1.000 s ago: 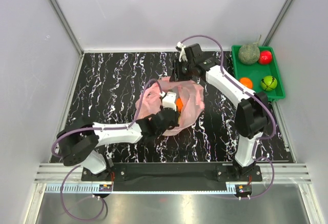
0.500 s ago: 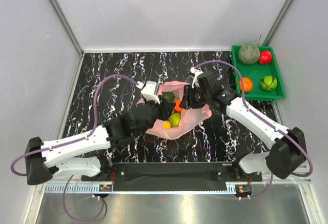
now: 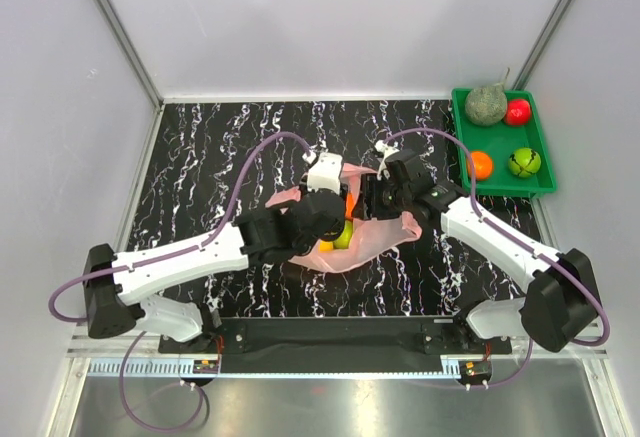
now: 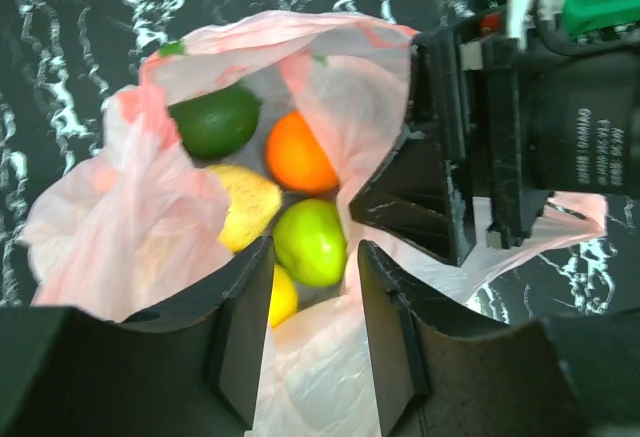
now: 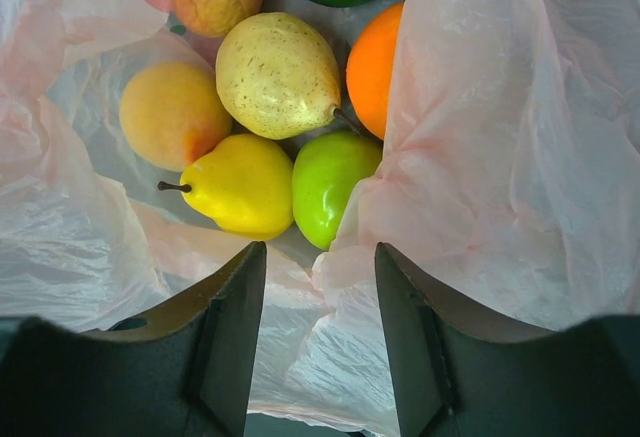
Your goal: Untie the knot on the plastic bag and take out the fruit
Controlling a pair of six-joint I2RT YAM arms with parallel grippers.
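Note:
The pink plastic bag (image 3: 375, 239) lies mid-table with its mouth open; no knot shows. It also shows in the left wrist view (image 4: 130, 227) and in the right wrist view (image 5: 500, 157). The fruit lies inside: a green one (image 5: 330, 187), a yellow pear (image 5: 240, 185), a pale pear (image 5: 278, 74), an orange (image 5: 372, 67), peach-coloured ones (image 5: 172, 114) and a dark green one (image 4: 215, 119). My left gripper (image 4: 312, 267) is open over the bag's near rim, plastic between its jaws. My right gripper (image 5: 318, 257) is open over the opposite rim, facing the left one.
A green tray (image 3: 510, 189) at the back right holds a grey-green melon (image 3: 486, 104), a red fruit (image 3: 517, 111), an orange (image 3: 481, 165) and a green fruit (image 3: 522, 162). White walls close in the marbled black table (image 3: 200, 147) on three sides.
The right arm has come from the table's back down to the bag's right side. The left gripper has risen, over the bag's mouth. The bag has been spread open.

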